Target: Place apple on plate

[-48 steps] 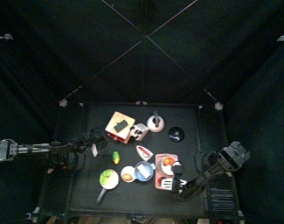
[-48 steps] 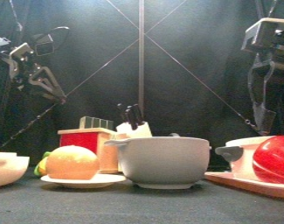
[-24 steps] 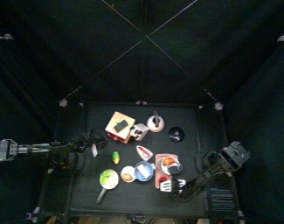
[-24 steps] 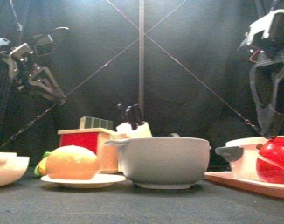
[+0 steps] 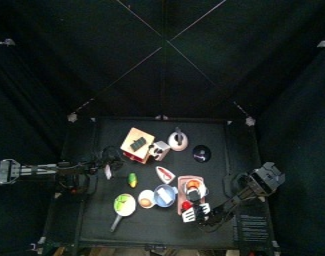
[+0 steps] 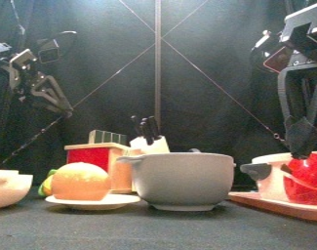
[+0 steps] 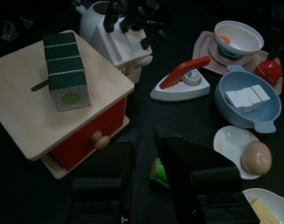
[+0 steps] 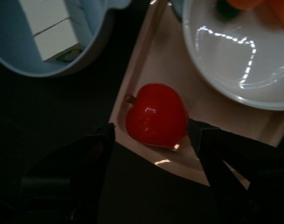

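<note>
Apple lies on the salmon-pink plate, by its edge, beside a white bowl that shares the tray, at the near right of the tabletop. Directly above it hangs the right end effector, jaws spread wide and empty, one on either side of the fruit without touching. So the fruit sits straight below, between the jaws, and being round has no long axis to favour. The left end effector rests well apart at the left, jaws parted, near the red wooden box; the right arm is plainly nearer.
</note>
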